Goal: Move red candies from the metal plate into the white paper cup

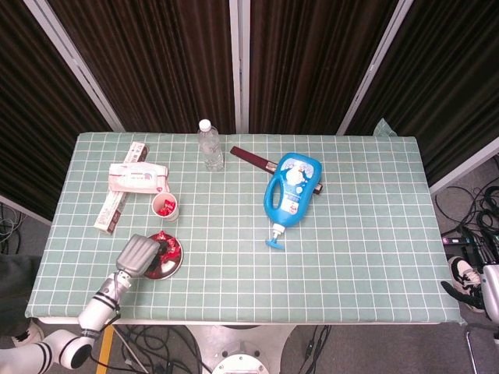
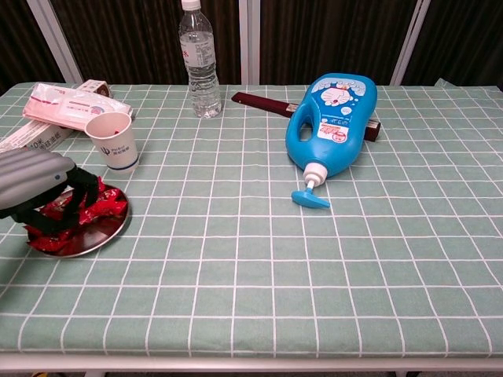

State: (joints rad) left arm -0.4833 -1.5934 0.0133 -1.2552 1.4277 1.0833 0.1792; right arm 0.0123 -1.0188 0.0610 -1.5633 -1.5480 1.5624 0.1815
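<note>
The left hand (image 2: 35, 188) is down over the metal plate (image 2: 106, 232), fingers curled into the red candies (image 2: 98, 210), so it looks mid-grab, though a firm hold can't be confirmed. Next it'd need to lift and carry over to the white paper cup (image 2: 112, 140) just behind the plate

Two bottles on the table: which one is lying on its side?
The blue pump bottle, lying flat with its nozzle toward the near edge. The clear water bottle stands upright at the back.
</note>
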